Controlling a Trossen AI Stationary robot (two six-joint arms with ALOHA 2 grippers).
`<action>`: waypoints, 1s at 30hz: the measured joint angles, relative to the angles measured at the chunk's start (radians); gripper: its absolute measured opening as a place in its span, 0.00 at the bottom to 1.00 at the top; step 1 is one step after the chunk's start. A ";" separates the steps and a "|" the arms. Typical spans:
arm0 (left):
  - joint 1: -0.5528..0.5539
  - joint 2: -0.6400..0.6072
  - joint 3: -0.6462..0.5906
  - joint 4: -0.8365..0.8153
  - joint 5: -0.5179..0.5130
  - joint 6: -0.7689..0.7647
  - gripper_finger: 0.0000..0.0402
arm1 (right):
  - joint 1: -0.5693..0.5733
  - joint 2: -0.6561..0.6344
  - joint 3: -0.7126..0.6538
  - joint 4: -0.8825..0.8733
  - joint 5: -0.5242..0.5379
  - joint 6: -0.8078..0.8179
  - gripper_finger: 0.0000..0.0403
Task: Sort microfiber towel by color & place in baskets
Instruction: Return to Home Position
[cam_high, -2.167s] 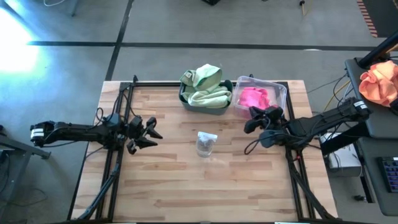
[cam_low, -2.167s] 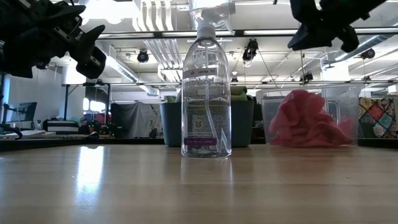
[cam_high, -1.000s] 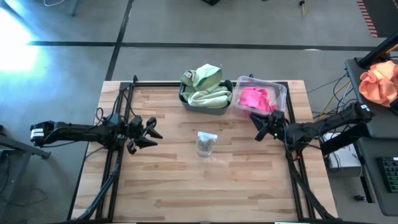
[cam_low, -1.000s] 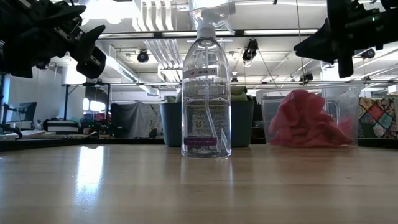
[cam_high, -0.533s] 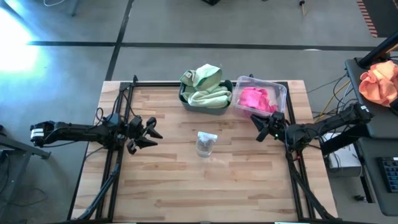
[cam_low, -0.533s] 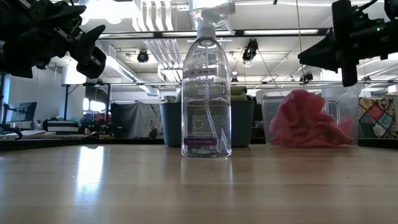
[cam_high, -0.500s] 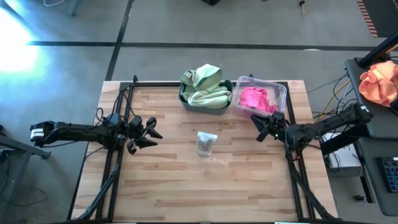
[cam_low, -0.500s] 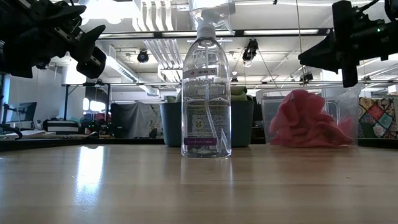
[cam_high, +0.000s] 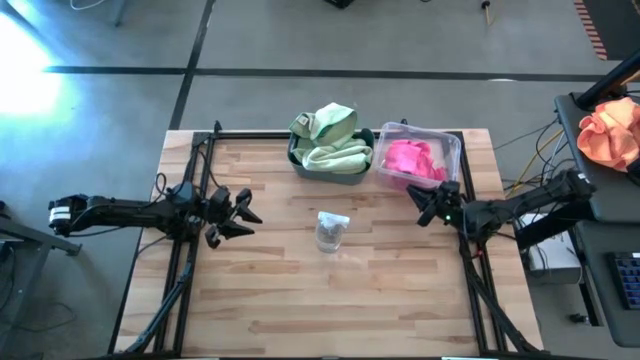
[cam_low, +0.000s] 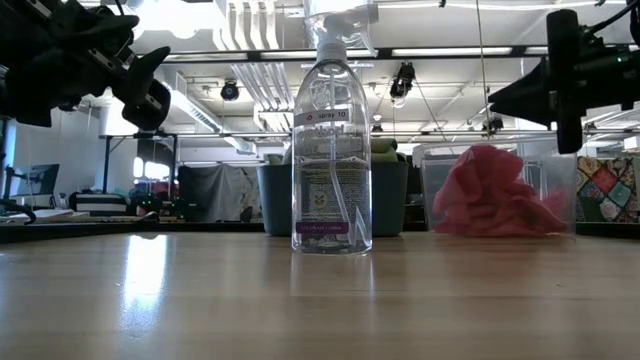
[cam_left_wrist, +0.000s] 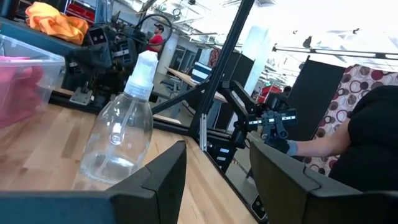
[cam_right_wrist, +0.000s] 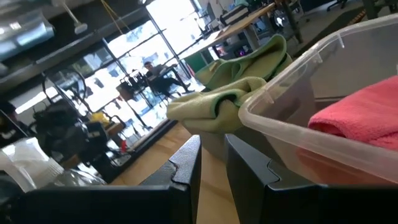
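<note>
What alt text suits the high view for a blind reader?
Green towels fill the dark tub, pink towels the clear tub beside it, at the table's far edge. A spray bottle stands mid-table; the left gripper and right gripper hover empty.

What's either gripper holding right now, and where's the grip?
Nothing. Left gripper and right gripper are both open and empty; green towels lie in the blue basket, the pink towel in the clear basket.
</note>
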 joint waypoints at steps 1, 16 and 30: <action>0.000 0.000 0.000 -0.001 0.000 0.000 0.40 | 0.000 -0.005 -0.001 0.000 0.000 0.001 0.16; 0.000 0.000 0.000 -0.021 0.001 0.056 0.40 | 0.000 -0.046 -0.007 -0.001 0.001 -0.041 0.16; 0.000 0.051 0.005 -0.145 0.001 0.017 0.40 | 0.000 -0.044 -0.007 -0.011 0.009 -0.123 0.16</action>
